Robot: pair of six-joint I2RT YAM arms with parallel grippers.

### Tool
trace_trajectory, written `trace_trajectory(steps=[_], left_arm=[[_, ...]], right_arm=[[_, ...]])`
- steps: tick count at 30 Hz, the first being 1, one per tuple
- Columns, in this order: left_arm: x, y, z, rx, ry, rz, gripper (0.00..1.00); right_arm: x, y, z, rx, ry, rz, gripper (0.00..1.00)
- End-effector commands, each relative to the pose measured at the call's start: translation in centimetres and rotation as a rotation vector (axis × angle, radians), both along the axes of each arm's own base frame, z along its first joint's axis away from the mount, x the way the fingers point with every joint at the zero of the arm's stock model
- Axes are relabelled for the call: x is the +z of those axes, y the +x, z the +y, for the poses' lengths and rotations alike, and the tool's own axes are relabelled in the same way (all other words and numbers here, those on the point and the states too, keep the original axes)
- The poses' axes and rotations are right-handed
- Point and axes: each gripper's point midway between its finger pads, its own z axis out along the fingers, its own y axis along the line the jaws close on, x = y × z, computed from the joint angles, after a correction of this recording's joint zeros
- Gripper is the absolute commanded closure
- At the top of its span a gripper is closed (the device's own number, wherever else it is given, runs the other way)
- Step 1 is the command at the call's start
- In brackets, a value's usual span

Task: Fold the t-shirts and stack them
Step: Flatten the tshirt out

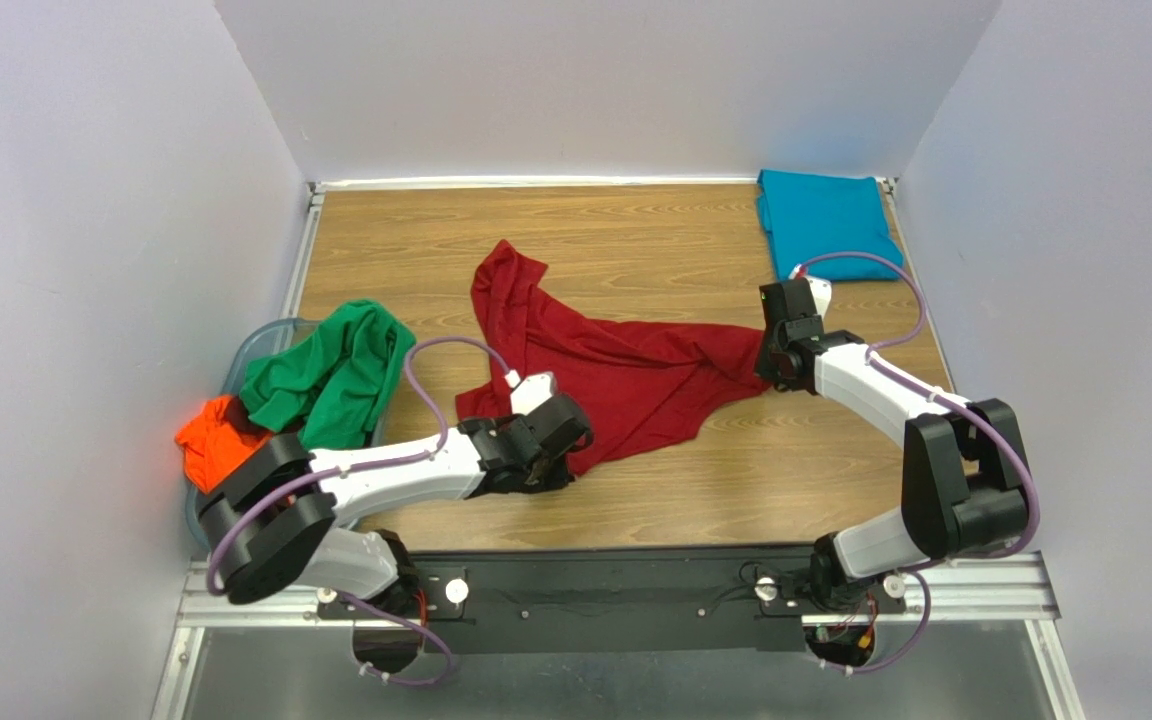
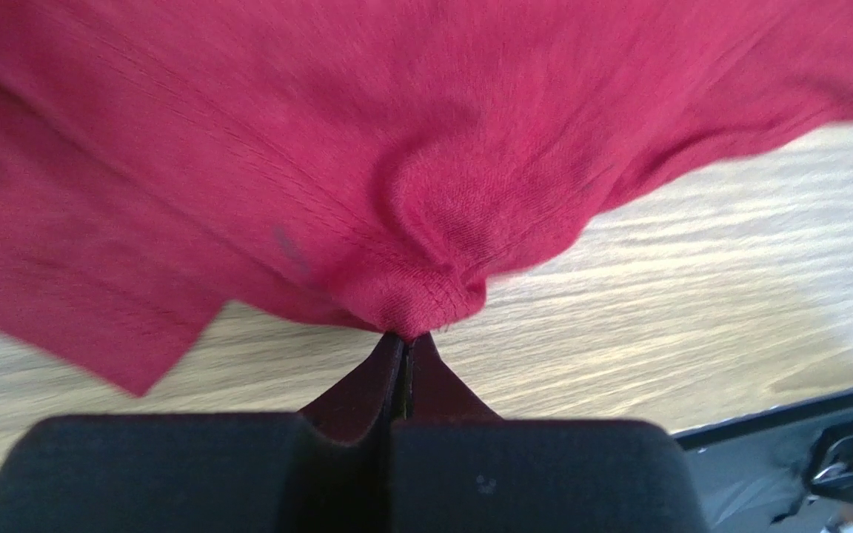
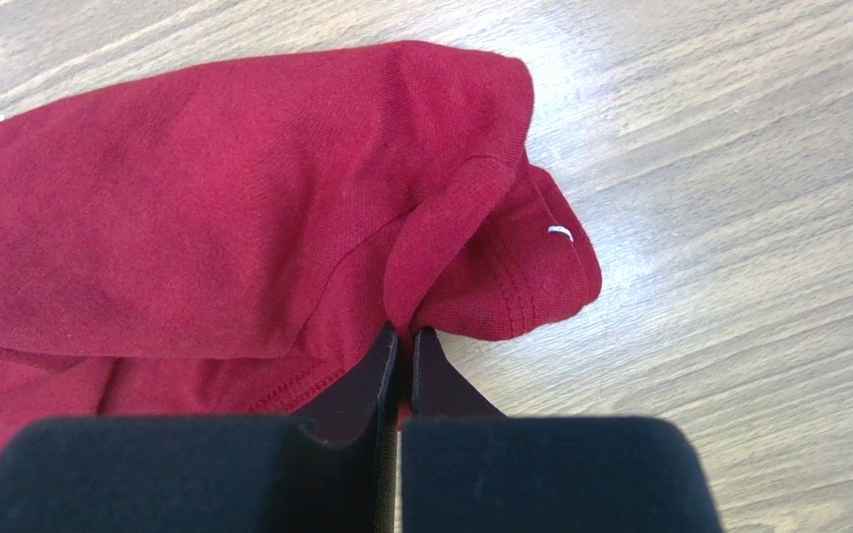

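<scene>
Plain dark red t-shirt (image 1: 612, 375), teal-blue t-shirt (image 1: 826, 218), green t-shirt (image 1: 339, 372), bright orange t-shirt (image 1: 219, 438), light wood-grain table (image 1: 657, 225)

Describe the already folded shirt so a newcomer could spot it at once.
On the wooden table, look to the far right corner by the back wall. The teal-blue t-shirt lies there alone, a flat neat rectangle; the dark red t-shirt sprawls mid-table, and the green t-shirt and orange t-shirt are bunched at the left edge.

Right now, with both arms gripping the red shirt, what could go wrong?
Both pairs of jaws pinch only a small fold of the red shirt; it may slip when lifted. The shirt lies bunched and twisted, so pulling could spread it crooked. The green shirt sits close to the left arm and might snag.
</scene>
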Motion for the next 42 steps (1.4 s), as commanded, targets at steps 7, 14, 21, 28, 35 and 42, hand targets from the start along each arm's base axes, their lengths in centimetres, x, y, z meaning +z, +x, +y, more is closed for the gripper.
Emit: trace_trajectory(steps=[7, 14, 21, 28, 35, 42], left_arm=[[8.2, 4.2, 1.0, 0.106, -0.081, -0.298, 1.00], [13.8, 7.6, 2.7, 0.249, -0.097, -0.494, 1.00], [24.7, 12.6, 5.3, 0.385, -0.095, -0.772, 1.00], [39.4, 14.0, 11.5, 0.569, -0.105, -1.056, 1.00], [51.8, 10.2, 16.4, 0.619, -0.231, -1.294, 1.00], [61.1, 5.0, 18.6, 0.499, -0.433, -1.495, 1.00]], right_arm=[[2.0, 0.4, 0.7, 0.033, 0.053, -0.087, 0.92], [4.6, 1.2, 1.7, 0.092, 0.100, -0.193, 0.93], [14.7, 3.4, 3.1, 0.153, 0.164, -0.440, 0.93], [28.7, 3.5, 2.4, 0.186, 0.129, -0.751, 0.93], [42.7, 0.2, 0.5, 0.176, 0.072, -1.056, 0.93], [54.2, -6.3, 0.1, 0.270, 0.037, -1.329, 0.93]])
